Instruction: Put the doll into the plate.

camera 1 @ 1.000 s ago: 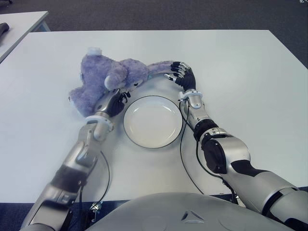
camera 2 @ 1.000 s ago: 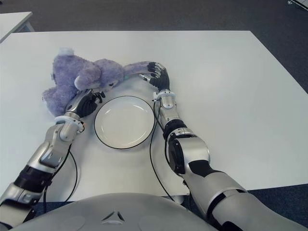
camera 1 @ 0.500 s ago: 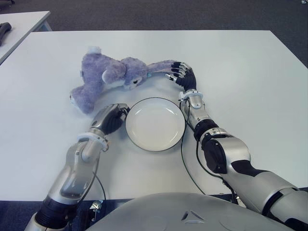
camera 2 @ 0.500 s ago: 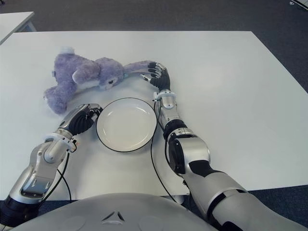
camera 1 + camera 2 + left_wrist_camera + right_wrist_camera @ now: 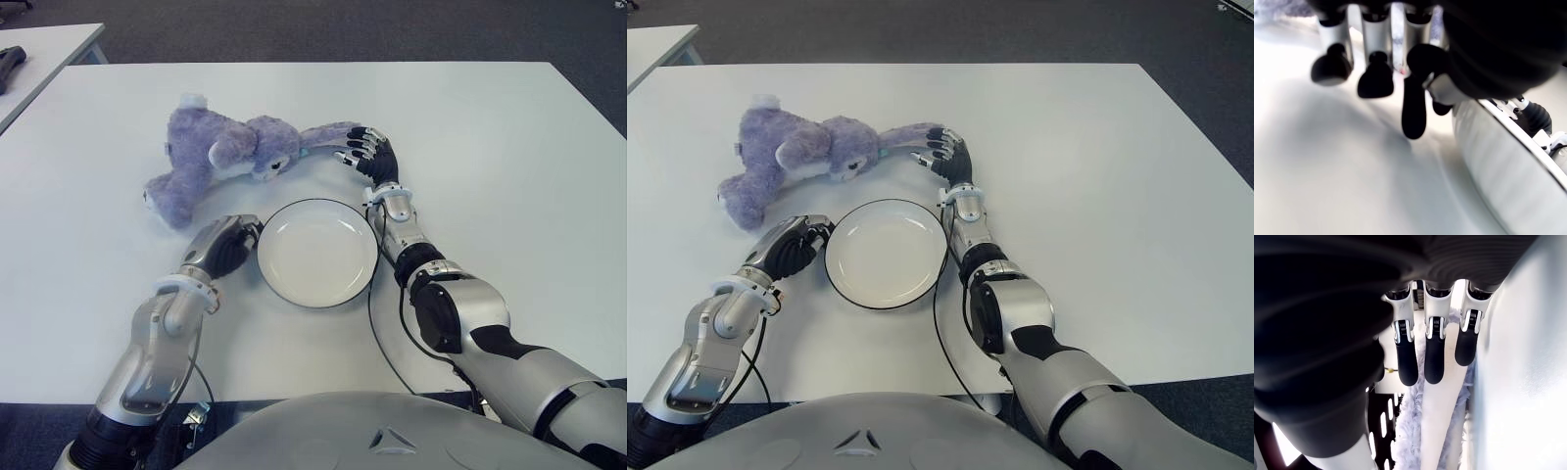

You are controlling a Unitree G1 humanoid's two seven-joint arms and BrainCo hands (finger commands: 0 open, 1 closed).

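Observation:
The purple plush doll (image 5: 225, 152) lies on its side on the white table (image 5: 490, 147), beyond the plate and to its left. The white plate (image 5: 318, 253) with a dark rim sits in front of me and holds nothing. My left hand (image 5: 227, 245) is at the plate's left rim, fingers (image 5: 1376, 81) loosely bent around nothing, with the plate (image 5: 1508, 181) close beside them. My right hand (image 5: 364, 152) is beyond the plate's far right rim, its fingers (image 5: 1433, 357) spread over the tips of the doll's long ears (image 5: 1410, 431).
A thin black cable (image 5: 377, 333) runs along my right forearm beside the plate. A second table (image 5: 39, 49) stands at the far left with a dark object (image 5: 8, 54) on it.
My left hand has let go of the doll and drawn back to the plate's left rim. The doll settled flatter on the table. The plate slid slightly right. The right hand barely moved.

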